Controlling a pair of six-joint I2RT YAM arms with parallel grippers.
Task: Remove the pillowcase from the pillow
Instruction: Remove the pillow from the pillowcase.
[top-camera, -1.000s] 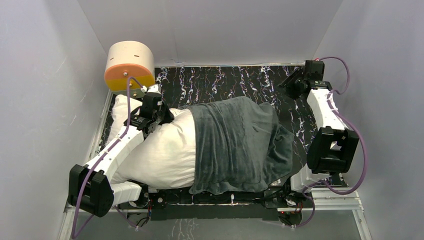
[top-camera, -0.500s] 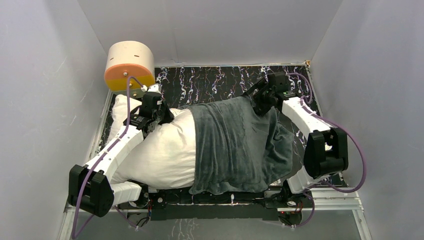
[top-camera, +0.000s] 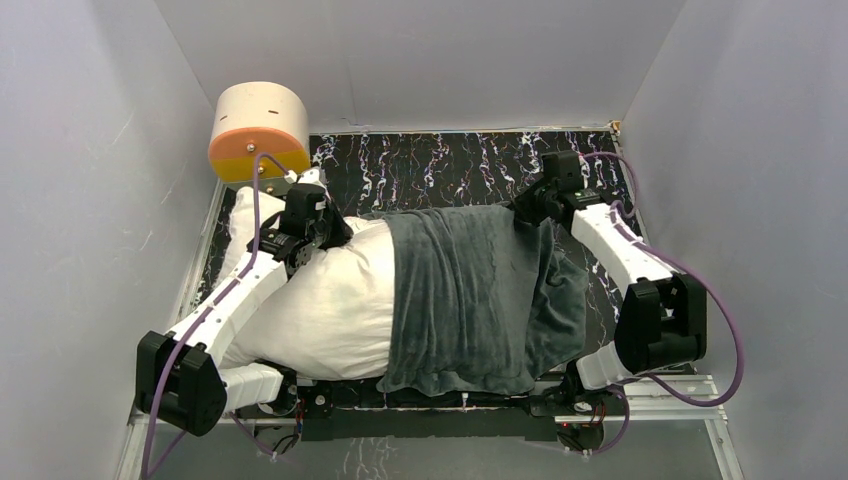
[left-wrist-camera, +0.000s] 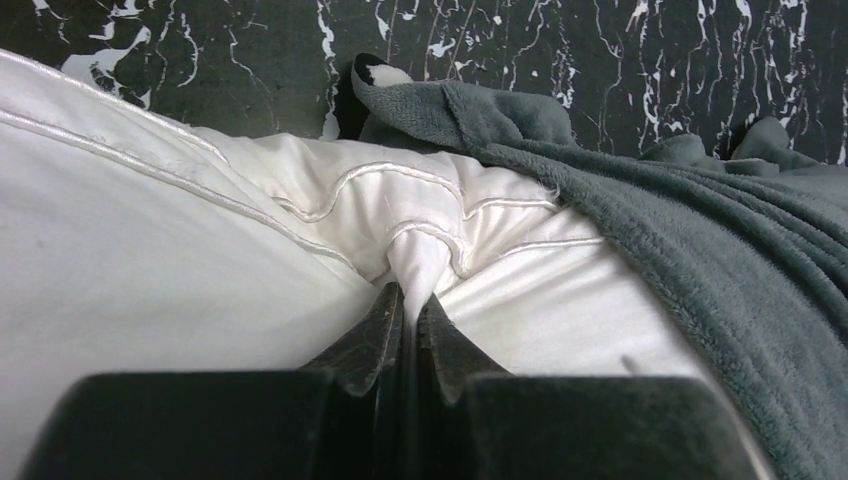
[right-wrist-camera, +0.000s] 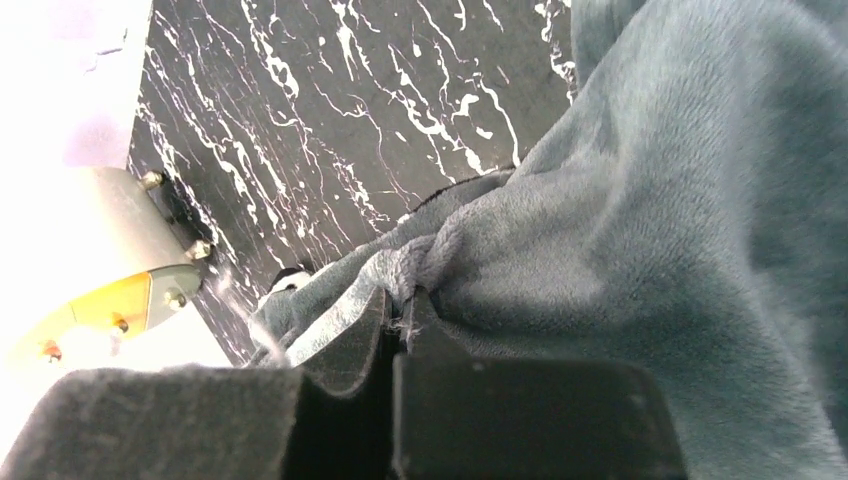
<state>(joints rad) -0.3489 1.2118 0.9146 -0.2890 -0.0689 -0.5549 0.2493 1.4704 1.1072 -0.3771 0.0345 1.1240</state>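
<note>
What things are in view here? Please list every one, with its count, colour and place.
pillow: one, white, lying across the table, its left part bare
pillowcase: one, dark grey-green, covering the right part of the pillow
cylinder: one, cream and orange, far left corner
table: one, black with white veins, under everything
left arm: one, white and black, over the pillow's left part
right arm: one, white and black, right side, reaching to the pillowcase's far edge
left fingers: two, black, shut on a pinch of the pillow
right fingers: two, black, shut on a fold of the pillowcase
</note>
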